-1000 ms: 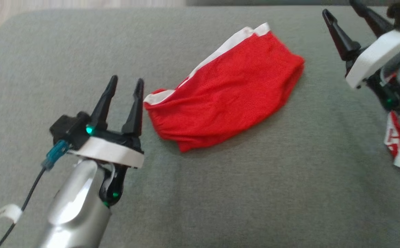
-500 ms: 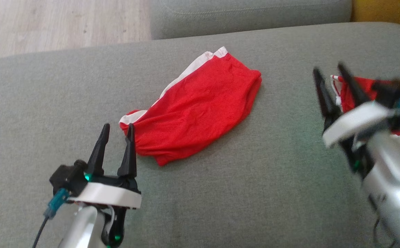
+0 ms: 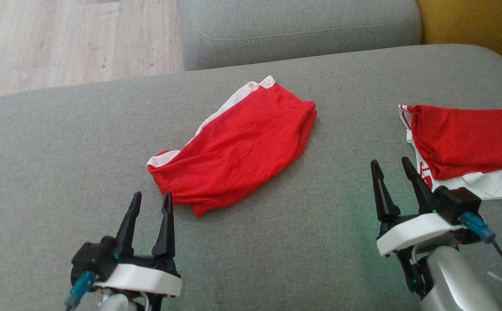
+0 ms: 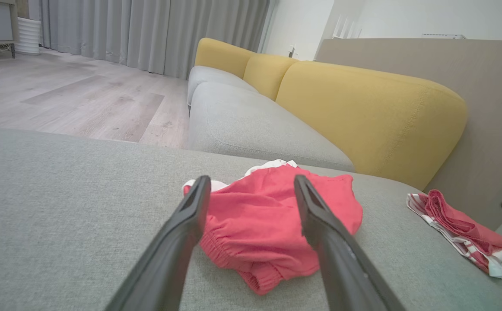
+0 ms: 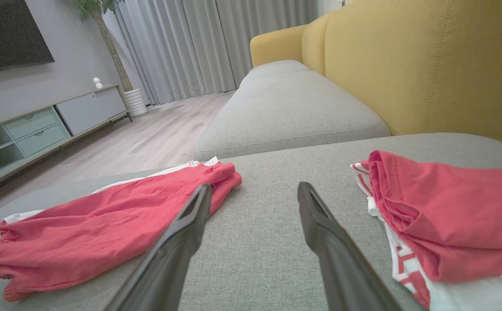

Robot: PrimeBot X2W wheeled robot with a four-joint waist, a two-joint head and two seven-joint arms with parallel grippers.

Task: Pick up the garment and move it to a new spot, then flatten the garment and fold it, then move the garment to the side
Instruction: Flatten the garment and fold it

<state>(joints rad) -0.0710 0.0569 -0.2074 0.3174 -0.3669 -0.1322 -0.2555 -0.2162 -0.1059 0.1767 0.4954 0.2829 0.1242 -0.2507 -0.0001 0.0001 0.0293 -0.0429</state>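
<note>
Red shorts with a white side stripe (image 3: 238, 147) lie loosely folded on the grey sofa cushion (image 3: 61, 142), slanting from near left to far right. They also appear in the left wrist view as the shorts (image 4: 272, 220) and in the right wrist view as the shorts (image 5: 104, 224). My left gripper (image 3: 151, 203) is open just short of the shorts' elastic waistband, holding nothing. My right gripper (image 3: 389, 166) is open over bare cushion, between the shorts and a second garment.
A folded red and white garment (image 3: 462, 144) lies at the cushion's right. Beyond it rises the yellow backrest (image 3: 471, 26). Another grey seat cushion (image 3: 298, 30) adjoins the far edge. Wooden floor (image 3: 61, 39) lies past the far left edge.
The head camera has tilted, showing more of the far edge. Both grippers have drawn back toward me, away from the shorts, and the right one has come down a little. The shorts lie unmoved.
</note>
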